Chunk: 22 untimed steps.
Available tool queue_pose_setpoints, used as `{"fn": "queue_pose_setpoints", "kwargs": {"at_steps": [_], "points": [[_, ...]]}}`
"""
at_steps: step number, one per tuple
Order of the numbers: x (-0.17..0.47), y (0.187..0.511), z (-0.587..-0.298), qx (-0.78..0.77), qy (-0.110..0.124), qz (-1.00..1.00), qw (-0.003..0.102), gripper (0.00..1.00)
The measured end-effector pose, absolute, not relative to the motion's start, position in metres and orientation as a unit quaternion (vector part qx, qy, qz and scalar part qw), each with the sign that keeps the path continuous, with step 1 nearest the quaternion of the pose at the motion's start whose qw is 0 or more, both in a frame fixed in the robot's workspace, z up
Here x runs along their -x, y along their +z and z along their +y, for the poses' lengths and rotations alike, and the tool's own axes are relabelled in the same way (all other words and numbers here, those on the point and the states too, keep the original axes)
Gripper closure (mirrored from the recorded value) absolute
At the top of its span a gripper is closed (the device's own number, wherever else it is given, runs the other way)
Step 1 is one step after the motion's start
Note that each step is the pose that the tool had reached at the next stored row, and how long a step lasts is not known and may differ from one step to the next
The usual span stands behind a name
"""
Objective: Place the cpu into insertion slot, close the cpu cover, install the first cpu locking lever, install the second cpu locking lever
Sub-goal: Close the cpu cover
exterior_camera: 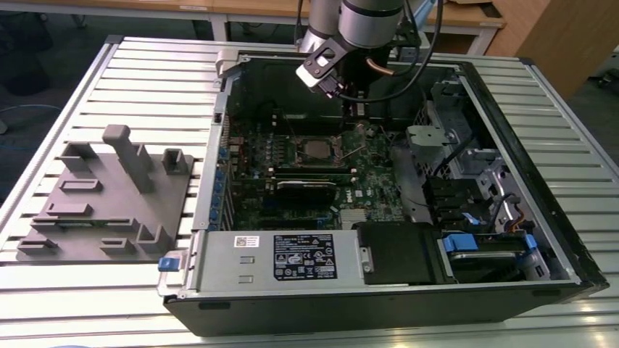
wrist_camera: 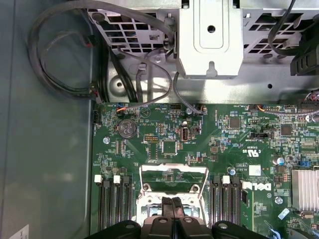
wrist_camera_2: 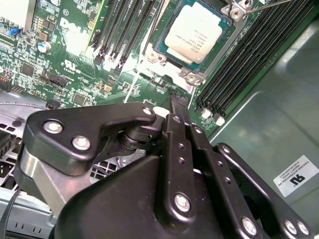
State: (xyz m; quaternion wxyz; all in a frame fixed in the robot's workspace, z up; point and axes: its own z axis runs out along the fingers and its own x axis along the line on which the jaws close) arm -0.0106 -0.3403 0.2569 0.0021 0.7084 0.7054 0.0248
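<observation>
While the cpu [wrist_camera_2: 196, 31] lies seated in the insertion slot [wrist_camera_2: 175, 58] on the green board [wrist_camera: 224, 144] inside the open computer case [exterior_camera: 570, 275], the gripper [wrist_camera: 172, 201] hovers just beside it, fingers [wrist_camera: 167, 207] pressed together and holding nothing. The cpu cover [wrist_camera: 173, 170] stands raised off the slot.

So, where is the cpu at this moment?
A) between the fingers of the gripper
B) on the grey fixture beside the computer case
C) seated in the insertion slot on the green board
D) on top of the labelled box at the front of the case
C: in the second wrist view the cpu lies flat inside the insertion slot with its silver-tan top showing, while the gripper is shut with nothing in it.
</observation>
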Motion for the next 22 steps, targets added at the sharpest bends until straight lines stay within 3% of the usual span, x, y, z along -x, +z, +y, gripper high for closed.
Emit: {"fn": "queue_pose_setpoints", "kwargs": {"at_steps": [22], "points": [[0.0071, 0.2580, -0.3404, -0.708, 0.025, 0.705, 0.002, 0.89]]}}
